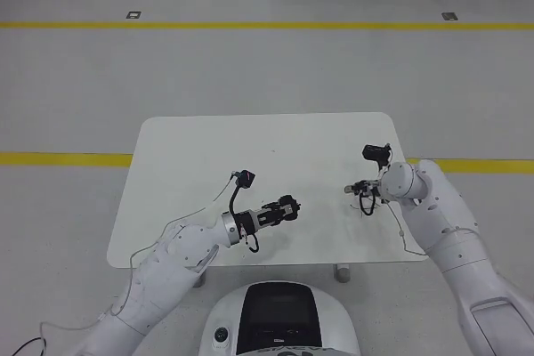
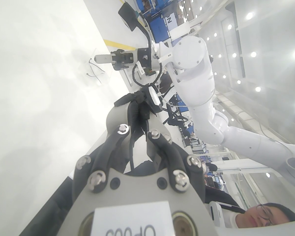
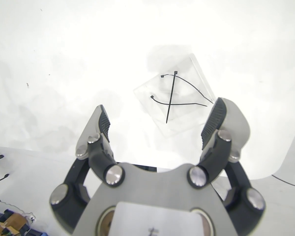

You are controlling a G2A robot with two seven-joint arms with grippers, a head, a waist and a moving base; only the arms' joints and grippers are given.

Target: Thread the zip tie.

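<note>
Where the table [image 1: 249, 151] nears its right side, three thin black zip ties [image 3: 173, 94] lie crossed over one another on a clear square tray [image 3: 201, 74], each ending in a small square head. The right gripper [image 3: 159, 106] hangs just above them, fingers spread wide. The left gripper [image 2: 135, 99] sits over the table's front, aimed toward the right gripper, fingers pressed together

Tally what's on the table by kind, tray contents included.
Black zip ties, lying crossed in the tray: 3
Clear tray: 1
Total: 4
</note>
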